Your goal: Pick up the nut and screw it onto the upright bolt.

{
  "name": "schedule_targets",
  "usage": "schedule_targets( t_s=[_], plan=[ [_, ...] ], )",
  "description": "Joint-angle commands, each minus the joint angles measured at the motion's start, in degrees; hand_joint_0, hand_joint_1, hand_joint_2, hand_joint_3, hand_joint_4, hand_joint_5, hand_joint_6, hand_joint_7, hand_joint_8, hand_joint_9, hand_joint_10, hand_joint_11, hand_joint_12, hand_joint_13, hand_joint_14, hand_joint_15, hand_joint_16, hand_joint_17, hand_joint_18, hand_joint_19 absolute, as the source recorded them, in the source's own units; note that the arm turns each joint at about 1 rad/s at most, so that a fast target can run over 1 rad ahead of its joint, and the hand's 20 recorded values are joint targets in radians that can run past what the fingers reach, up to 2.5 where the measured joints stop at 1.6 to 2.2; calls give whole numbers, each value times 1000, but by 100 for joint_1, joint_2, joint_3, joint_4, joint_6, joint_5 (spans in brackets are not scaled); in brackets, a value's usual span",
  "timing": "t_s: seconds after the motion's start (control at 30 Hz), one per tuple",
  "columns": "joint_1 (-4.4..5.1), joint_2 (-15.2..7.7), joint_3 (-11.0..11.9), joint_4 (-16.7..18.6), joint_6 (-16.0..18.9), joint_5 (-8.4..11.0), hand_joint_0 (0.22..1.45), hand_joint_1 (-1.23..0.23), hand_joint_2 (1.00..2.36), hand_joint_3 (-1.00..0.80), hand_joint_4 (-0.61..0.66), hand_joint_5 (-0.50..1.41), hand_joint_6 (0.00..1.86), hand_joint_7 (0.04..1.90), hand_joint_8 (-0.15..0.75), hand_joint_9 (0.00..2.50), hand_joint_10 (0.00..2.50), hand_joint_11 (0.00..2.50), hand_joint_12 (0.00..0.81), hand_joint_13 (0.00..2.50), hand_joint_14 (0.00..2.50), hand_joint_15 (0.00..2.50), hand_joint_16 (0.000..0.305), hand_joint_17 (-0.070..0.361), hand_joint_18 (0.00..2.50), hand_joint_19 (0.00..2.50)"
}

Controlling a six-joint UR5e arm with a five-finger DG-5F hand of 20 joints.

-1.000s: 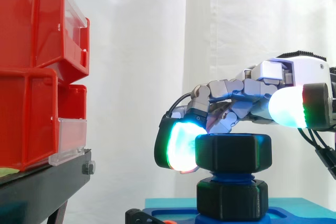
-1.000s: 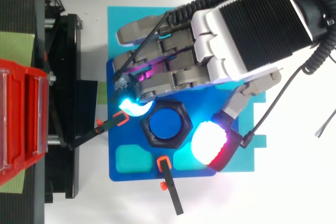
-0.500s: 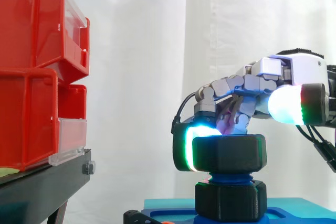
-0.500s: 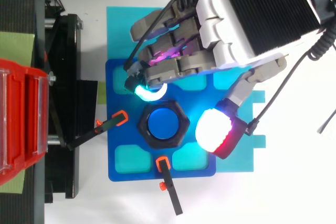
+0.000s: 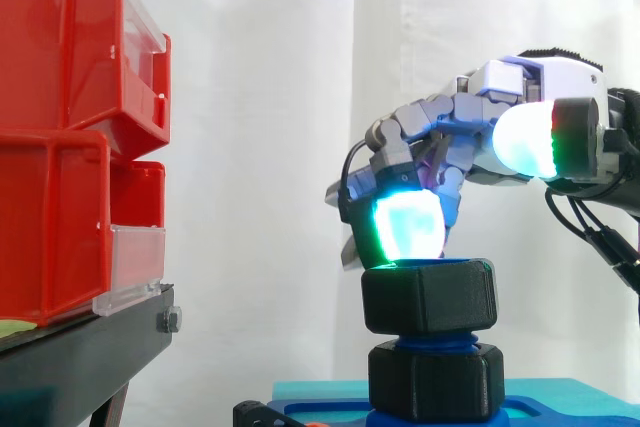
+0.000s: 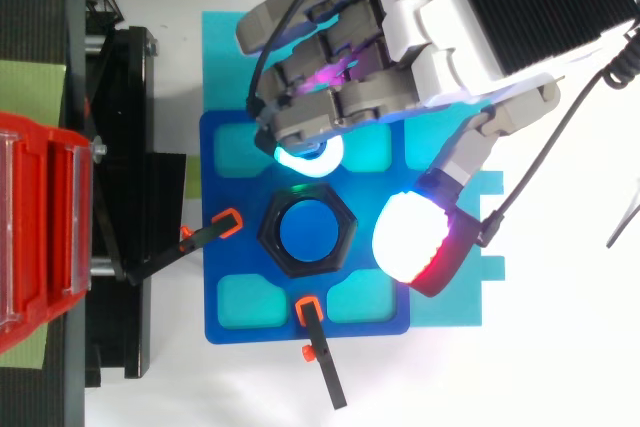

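Nut (image 5: 428, 296) sits level on the upright blue bolt (image 6: 308, 233). A band of blue thread shows between it and the black hex collar (image 5: 435, 383) at the bolt's foot.

Hand (image 5: 470, 132) hovers over it, holding nothing. Fingers are loosely bent downward, thumb splayed well apart from them. In the side view the cyan-green fingertip (image 5: 405, 228) hangs right at the nut's top rim. The top view puts it just beside one flat of the nut with a thin gap, its green glow reflected on the rim. Thumb pad (image 6: 412, 243), white with a red edge, is on another side of the nut and well above it. Arm comes in from the right in the side view, from the top right in the top view.

Bolt stands mid-way on a blue fixture plate (image 6: 215, 277). The plate has shallow teal pockets (image 6: 248, 299) around the bolt; the ones in sight show bare floors. Two black clamps (image 6: 228, 225) have their orange tips on the plate, one from the stand side, one from the lower edge of the top view. The plate lies on a lighter cyan sheet (image 6: 225, 42) on the white table (image 6: 560, 367).

Off to the side, red bins (image 5: 55, 57) with clear front lips are stacked two high on the black stand (image 5: 80, 357). Can't tell what's inside them from either view. White curtain (image 5: 270, 97) behind.
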Motion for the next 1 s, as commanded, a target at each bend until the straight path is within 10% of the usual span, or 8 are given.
schedule_targets(
  t_s=[0.0,0.5,0.97],
  plan=[
    [24,-6,16,47,2,19,520,-199,1000,-500,245,-50,505,1090,249,1121,0,0,156,826,0,0,10,22,485,0],
    [262,-15,8,29,-7,274,498,-159,1000,-500,179,-127,502,659,201,849,0,0,193,631,0,0,22,48,336,0],
    [350,-252,-1,170,37,344,484,-101,1000,-500,152,-144,501,644,185,585,0,0,245,375,0,0,26,58,25,0]
  ],
)
